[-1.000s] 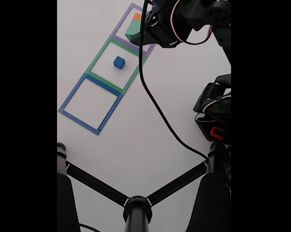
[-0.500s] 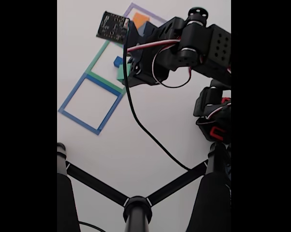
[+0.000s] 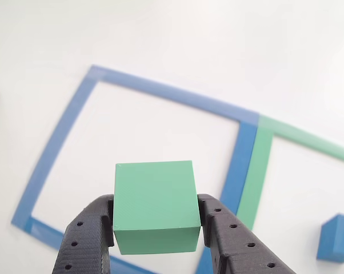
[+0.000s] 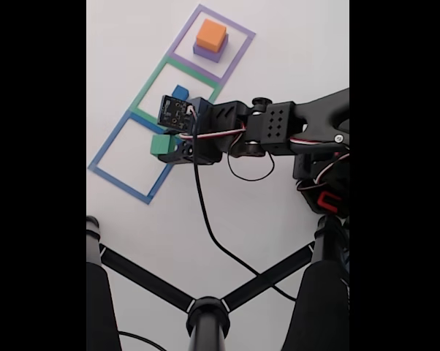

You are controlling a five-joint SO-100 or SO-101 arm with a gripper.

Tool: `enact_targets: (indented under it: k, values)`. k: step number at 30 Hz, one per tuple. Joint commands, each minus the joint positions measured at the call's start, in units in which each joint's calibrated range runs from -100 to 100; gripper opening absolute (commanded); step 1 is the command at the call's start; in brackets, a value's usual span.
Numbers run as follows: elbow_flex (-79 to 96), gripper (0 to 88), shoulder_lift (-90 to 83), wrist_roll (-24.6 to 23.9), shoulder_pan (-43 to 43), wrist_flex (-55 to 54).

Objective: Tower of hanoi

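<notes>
My gripper (image 3: 155,228) is shut on the green block (image 3: 155,205), which hangs above the blue tape square (image 3: 63,134). In the fixed view the green block (image 4: 160,145) sits at the tip of the gripper (image 4: 164,148), over the right side of the blue tape square (image 4: 107,148). The small blue cube (image 3: 336,238) rests inside the green tape square (image 3: 263,160); in the fixed view the blue cube (image 4: 180,91) is partly hidden behind the arm. The orange block (image 4: 210,34) sits on the purple block (image 4: 207,51) inside the purple tape square (image 4: 238,51).
The three tape squares lie in a diagonal row on a white table (image 4: 278,80). The arm's base (image 4: 324,186) and a cable (image 4: 205,219) are at the right of the fixed view. A black tripod stand (image 4: 207,311) spans the bottom.
The arm has swung from the purple square past the green one to the blue tape square, carrying the green block. The orange block on the purple one has come into view.
</notes>
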Motion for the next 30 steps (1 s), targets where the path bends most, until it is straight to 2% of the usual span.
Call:
enact_targets:
  k: [1,5,15,26,30]
  values:
    - [0.7,5.5,9.9,0.4,-1.3,-21.7]
    - [1.1,5.4,19.0,0.4,-1.8,-32.9]
    - [-3.6,5.8,35.5,0.4,-2.6,-47.2]
    - [-8.4,6.7,46.5,0.4,-1.8,-54.6]
    - [-8.1,13.2,47.8,0.4,-1.4,-55.8]
